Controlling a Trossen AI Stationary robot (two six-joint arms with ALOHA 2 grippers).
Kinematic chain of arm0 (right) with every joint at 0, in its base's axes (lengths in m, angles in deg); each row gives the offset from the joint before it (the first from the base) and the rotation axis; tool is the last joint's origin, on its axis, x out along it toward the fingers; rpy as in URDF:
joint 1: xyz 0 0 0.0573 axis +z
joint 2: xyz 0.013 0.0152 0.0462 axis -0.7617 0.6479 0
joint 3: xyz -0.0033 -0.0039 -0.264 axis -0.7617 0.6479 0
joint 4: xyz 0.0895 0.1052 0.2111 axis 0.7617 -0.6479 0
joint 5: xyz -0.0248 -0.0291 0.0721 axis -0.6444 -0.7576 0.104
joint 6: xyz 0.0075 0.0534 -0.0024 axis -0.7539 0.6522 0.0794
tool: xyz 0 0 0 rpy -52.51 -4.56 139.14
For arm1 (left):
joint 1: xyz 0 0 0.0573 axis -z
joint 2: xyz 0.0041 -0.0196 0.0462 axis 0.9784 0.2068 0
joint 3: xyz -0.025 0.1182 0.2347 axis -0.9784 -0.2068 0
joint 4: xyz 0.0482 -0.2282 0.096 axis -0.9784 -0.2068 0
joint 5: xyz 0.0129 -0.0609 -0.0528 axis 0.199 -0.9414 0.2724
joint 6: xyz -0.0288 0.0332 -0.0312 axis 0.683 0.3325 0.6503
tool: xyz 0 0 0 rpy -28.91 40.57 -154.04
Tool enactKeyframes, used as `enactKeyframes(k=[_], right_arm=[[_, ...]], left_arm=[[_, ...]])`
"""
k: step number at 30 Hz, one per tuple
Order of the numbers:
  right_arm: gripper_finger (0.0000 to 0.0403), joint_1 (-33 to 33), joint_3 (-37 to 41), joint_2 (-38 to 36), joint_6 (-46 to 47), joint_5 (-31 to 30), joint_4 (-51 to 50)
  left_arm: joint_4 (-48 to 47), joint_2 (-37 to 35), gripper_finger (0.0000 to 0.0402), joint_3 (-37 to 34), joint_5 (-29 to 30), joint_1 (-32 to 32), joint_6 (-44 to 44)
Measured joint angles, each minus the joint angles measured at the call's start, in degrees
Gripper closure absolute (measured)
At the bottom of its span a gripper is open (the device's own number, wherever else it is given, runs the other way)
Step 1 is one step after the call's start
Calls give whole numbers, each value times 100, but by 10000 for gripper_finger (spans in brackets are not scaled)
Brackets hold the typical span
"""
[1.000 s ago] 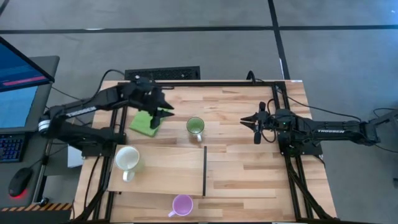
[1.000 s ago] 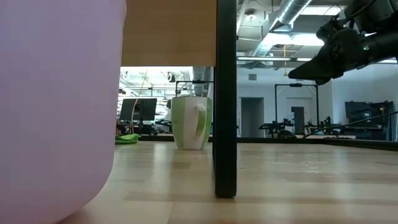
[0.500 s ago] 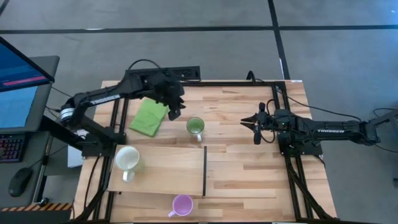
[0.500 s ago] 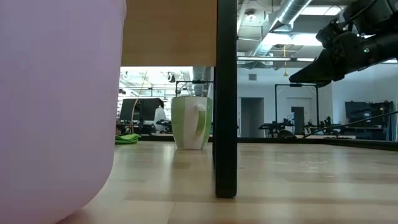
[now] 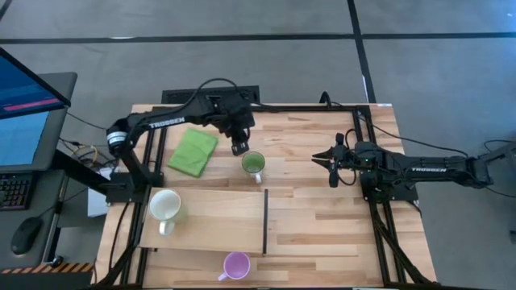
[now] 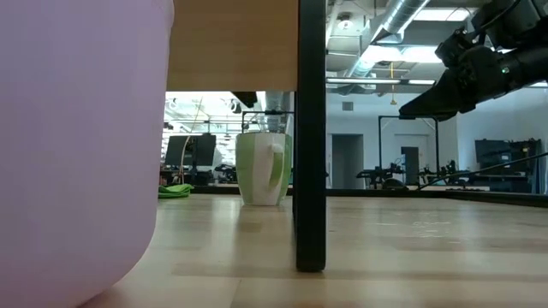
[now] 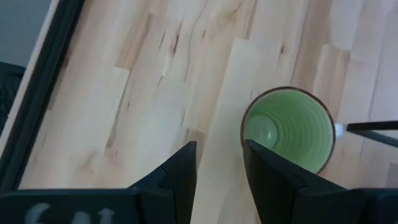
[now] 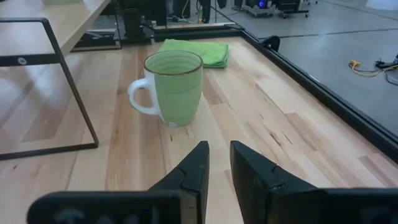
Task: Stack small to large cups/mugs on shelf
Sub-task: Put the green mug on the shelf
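The green mug [image 5: 253, 163] stands upright on the tabletop, just beyond the shelf's far edge; it also shows in the left wrist view [image 7: 287, 130] and the right wrist view [image 8: 177, 87]. My left gripper [image 5: 239, 147] hangs open and empty, just to the mug's far left, pointing down [image 7: 219, 163]. The white mug [image 5: 165, 205] stands on the left part of the pale shelf board [image 5: 214, 221]. The purple mug [image 5: 236, 264] stands on the tabletop near the near edge. My right gripper [image 5: 329, 167] waits to the right of the green mug, fingers a narrow gap apart [image 8: 219, 155].
A folded green cloth [image 5: 193, 151] lies on the tabletop to the left of the green mug. The shelf's dark strip [image 5: 265, 221] runs along its right edge. Black frame rails [image 5: 359, 121] border the table.
My left gripper has swung from over the green cloth toward the table's right, and now hangs beside the green mug. The cloth lies uncovered.
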Motion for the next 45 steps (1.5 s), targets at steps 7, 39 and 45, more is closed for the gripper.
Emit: enactKeyframes(k=[7, 39, 45], right_arm=[[316, 0, 0, 0, 0, 0, -1], [316, 7, 0, 0, 152, -2, -49], [316, 7, 0, -2, 164, -2, -309]], left_arm=[[-47, 196, 280, -2, -15, 13, 287], [57, 194, 280, -25, 42, 781, -135], [57, 194, 280, -27, 39, 785, -27]])
